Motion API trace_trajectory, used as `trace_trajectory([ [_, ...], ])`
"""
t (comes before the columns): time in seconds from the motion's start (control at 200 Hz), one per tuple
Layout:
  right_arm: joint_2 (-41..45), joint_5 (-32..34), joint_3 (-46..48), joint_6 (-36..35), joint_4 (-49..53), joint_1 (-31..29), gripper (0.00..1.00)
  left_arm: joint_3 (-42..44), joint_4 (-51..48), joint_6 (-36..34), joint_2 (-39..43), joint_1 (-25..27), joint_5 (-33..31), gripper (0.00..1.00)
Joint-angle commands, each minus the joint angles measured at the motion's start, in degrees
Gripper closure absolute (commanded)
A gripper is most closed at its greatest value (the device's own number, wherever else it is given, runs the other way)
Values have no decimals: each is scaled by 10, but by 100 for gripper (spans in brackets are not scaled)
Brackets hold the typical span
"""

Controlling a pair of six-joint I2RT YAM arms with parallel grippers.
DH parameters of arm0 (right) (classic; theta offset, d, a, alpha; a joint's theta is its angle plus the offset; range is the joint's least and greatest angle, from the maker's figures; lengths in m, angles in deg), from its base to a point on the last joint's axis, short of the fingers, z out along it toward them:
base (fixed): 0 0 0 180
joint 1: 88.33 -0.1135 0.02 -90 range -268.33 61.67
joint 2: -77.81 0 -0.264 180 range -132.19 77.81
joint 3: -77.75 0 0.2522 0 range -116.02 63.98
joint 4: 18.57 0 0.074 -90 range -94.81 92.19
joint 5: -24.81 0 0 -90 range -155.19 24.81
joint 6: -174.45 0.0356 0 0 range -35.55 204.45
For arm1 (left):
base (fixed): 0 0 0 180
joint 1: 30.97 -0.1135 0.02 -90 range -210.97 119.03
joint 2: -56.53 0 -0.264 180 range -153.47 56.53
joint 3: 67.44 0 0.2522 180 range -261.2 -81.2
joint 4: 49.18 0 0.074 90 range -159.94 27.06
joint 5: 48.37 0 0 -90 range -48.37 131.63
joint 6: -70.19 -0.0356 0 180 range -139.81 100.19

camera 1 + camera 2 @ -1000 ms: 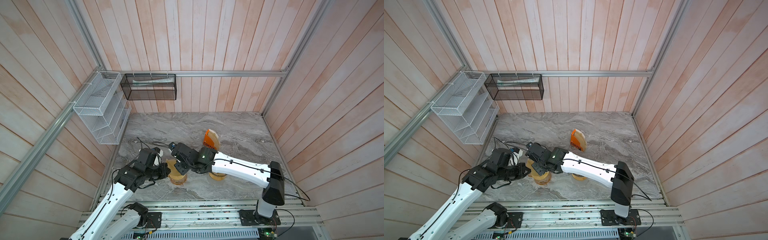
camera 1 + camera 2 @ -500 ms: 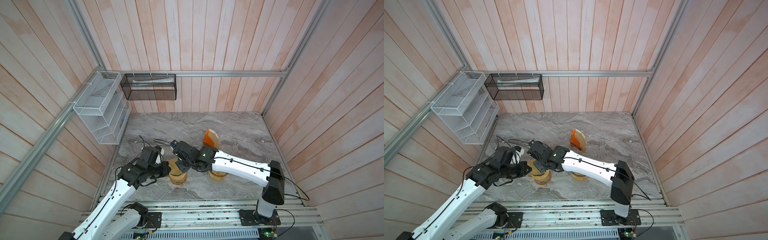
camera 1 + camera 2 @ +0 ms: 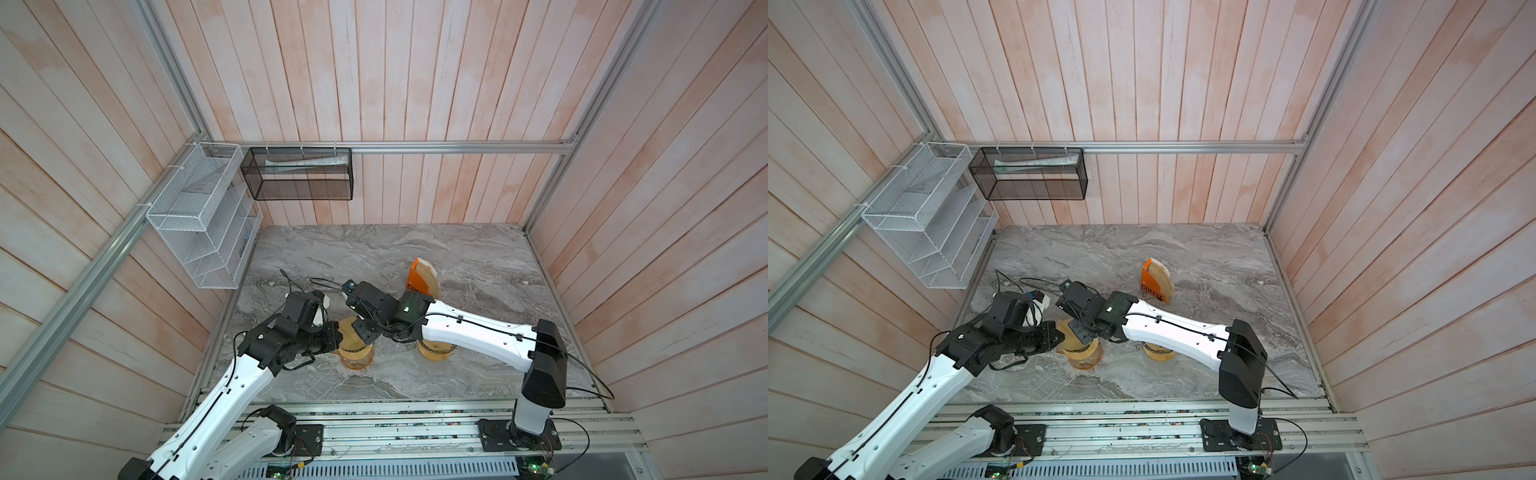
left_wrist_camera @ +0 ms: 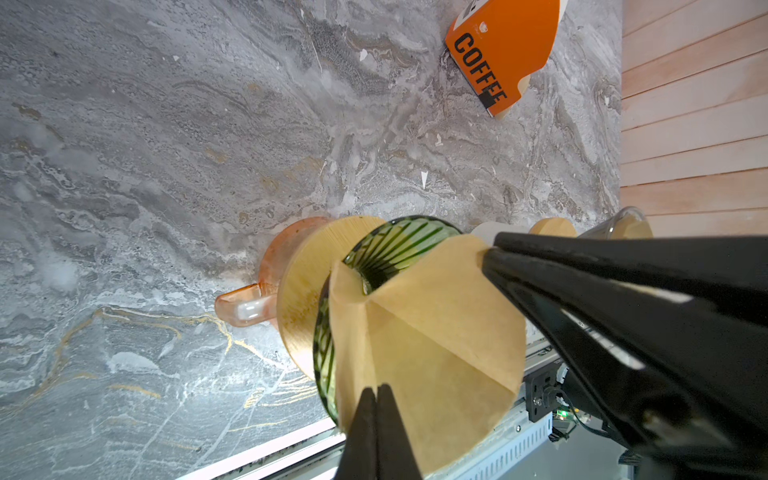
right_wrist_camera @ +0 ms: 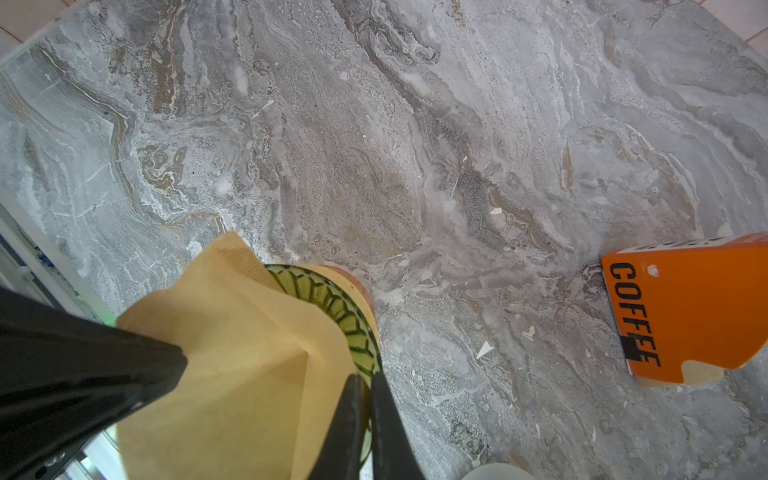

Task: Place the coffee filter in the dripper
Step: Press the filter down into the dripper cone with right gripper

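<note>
The brown paper coffee filter [image 4: 436, 340] is spread open like a cone over the mouth of the green ribbed dripper [image 4: 399, 245]. Its folds meet near the dripper's middle, and part of the ribbed wall stays bare. The dripper sits in a wooden collar [image 4: 307, 282] on an orange glass jug [image 4: 245, 307]. My left gripper [image 4: 376, 390] is shut on one edge of the filter. My right gripper [image 5: 363, 380] is shut on the opposite edge, by the dripper's rim [image 5: 332, 299]. In both top views the two grippers [image 3: 338, 332] [image 3: 365, 332] meet over the jug [image 3: 355, 357].
An orange COFFEE filter box [image 3: 419, 280] stands behind the dripper on the marble top. A second wood-topped vessel [image 3: 434, 353] sits under my right arm. A white wire rack [image 3: 199, 216] and a black mesh basket [image 3: 297, 174] hang on the walls.
Both grippers stay on the filter at the dripper. My left wrist has shifted slightly toward the back; the right arm has barely moved.
</note>
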State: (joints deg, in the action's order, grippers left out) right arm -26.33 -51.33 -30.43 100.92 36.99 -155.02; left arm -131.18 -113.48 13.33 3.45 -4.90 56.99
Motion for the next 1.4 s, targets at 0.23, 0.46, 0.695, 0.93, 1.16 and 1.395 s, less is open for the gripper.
trace_trajectory([
  [0.23, -11, 1, 10, 1, -7, 9, 91, 7, 19, -14, -12, 3, -16, 94],
  [0.46, -12, 1, 12, 1, -9, 10, 91, 11, 22, -15, -14, 3, -20, 95],
  [0.695, -17, -1, 12, 0, -11, 10, 91, 13, 23, -16, -16, 3, -20, 95],
  [0.93, -17, -2, 14, 2, -11, 10, 92, 17, 24, -16, -15, 3, -21, 95],
  [1.16, -17, -2, 19, 5, -15, 10, 92, 22, 25, -15, -16, 3, -22, 95],
  [1.395, -18, -7, 21, 6, -17, 10, 92, 25, 26, -15, -17, 3, -24, 95],
])
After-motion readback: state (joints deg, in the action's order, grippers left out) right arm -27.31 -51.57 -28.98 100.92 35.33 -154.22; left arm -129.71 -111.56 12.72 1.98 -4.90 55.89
